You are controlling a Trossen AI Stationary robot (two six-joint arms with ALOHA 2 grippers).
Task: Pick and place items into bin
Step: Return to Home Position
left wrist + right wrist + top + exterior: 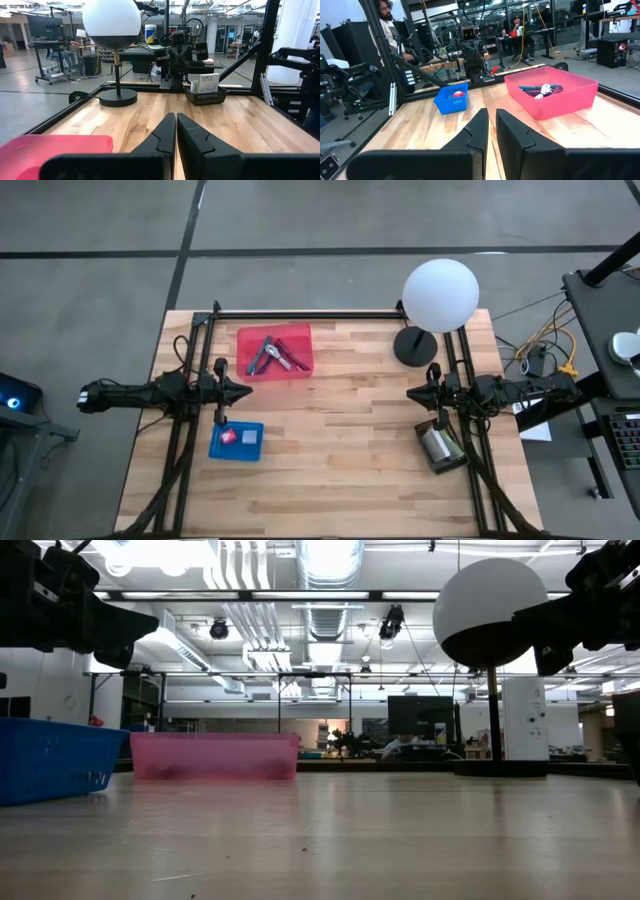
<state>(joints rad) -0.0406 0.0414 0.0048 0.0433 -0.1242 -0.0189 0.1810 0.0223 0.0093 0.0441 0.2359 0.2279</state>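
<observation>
Wood of the table point(340, 470) carries no loose items, the bundled cables lie in the pink bin point(301, 338) at upper centre, so sorting seems finished, and the left gripper point(245, 392) and right gripper point(410, 393) hang mid-frame, closed, holding nothing.

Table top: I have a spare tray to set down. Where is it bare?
The table is bare down the middle, between the left gripper and right gripper, and between the blue bin and black bin. Crowded: by the pink bin and lamp base.
</observation>
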